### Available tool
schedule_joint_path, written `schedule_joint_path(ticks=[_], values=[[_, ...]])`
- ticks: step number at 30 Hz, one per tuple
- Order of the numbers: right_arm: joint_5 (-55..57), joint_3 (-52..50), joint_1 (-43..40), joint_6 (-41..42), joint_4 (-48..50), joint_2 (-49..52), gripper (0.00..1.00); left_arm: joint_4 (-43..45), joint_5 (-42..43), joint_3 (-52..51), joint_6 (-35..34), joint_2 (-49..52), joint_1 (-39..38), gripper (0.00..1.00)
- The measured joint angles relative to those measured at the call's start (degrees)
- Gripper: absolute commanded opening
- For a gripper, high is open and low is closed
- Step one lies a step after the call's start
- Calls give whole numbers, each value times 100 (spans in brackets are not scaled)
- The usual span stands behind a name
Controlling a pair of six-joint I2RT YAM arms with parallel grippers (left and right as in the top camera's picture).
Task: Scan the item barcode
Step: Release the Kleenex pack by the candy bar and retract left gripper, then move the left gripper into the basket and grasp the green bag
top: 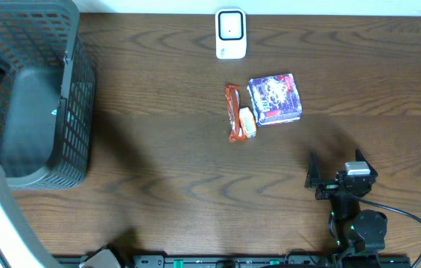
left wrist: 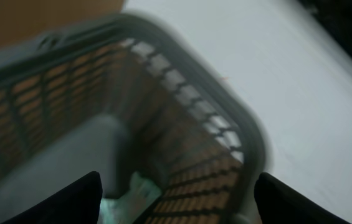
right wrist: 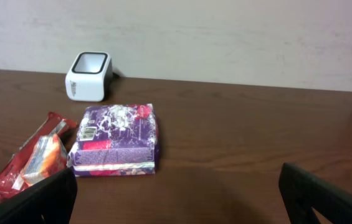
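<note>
Purple packet, laid flat on the counter near the scanner, is judged light, soft and crinkly, best pinched across its side edges by the wide-apart right tool, the left tool being likewise spread

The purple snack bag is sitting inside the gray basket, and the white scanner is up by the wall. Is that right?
Not quite. The purple snack bag is not inside the gray basket. It lies out on the table, next to the red wrapper, and the overhead view shows this. The white scanner is up by the wall, just as you said.
</note>
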Motion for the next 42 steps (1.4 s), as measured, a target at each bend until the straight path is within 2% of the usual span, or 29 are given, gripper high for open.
schedule_joint_path(ticks=[3,6,15,18,25,33,42], values=[[0,0,0,0,0,0,99,-131,48,0,-400,503,195,78],[0,0,0,0,0,0,99,-131,168,0,-363,968,227,78],[0,0,0,0,0,0,99,330,225,0,1432,1838,223,79],[0,0,0,0,0,0,99,315,210,0,2059,2223,223,82],[0,0,0,0,-2,0,99,151,396,-46,3121,3147,181,82],[0,0,0,0,-2,0,99,203,870,-46,3836,3453,-262,82],[0,0,0,0,-2,0,99,562,837,-46,4054,3860,-610,82]])
